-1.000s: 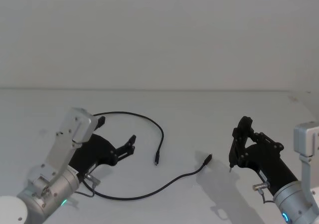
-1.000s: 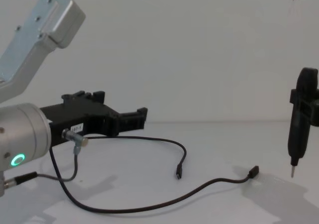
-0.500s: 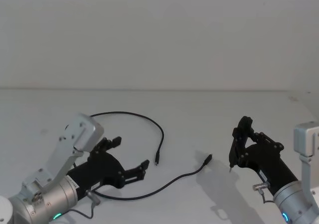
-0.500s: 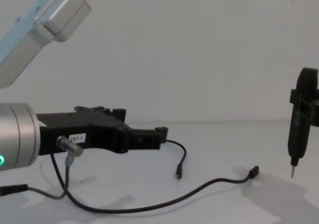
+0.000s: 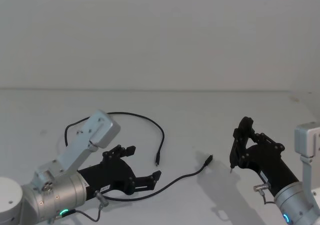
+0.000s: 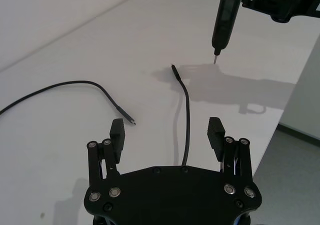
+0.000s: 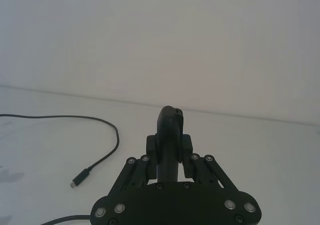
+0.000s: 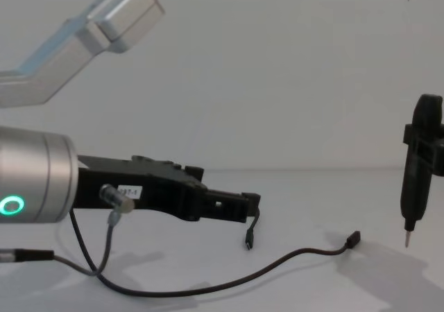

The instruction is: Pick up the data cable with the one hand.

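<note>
The data cable [image 5: 150, 122] lies in a loose black curve on the white table, one plug [image 5: 156, 163] near the middle and the other plug [image 5: 209, 159] to its right. My left gripper [image 5: 144, 162] hovers open over the cable's near stretch. In the left wrist view the cable [image 6: 188, 117] runs between the spread fingers [image 6: 117, 129] of the left gripper [image 6: 166, 128], untouched. From the chest the left gripper [image 8: 234, 205] hangs above the cable [image 8: 229, 278]. My right gripper [image 5: 242, 146] stays at the right, shut on a slim black pen-like tool [image 5: 234, 155].
The tool's metal tip [image 8: 406, 240] points down just above the table, right of the cable's plug [image 8: 354, 239]. A thin grey lead [image 8: 104, 246] dangles from the left wrist. The white tabletop [image 5: 200, 110] stretches back to a plain wall.
My left gripper has swung toward me and to the right, lower over the table, until its open fingers straddle the cable's near stretch. The right arm and the cable have not moved.
</note>
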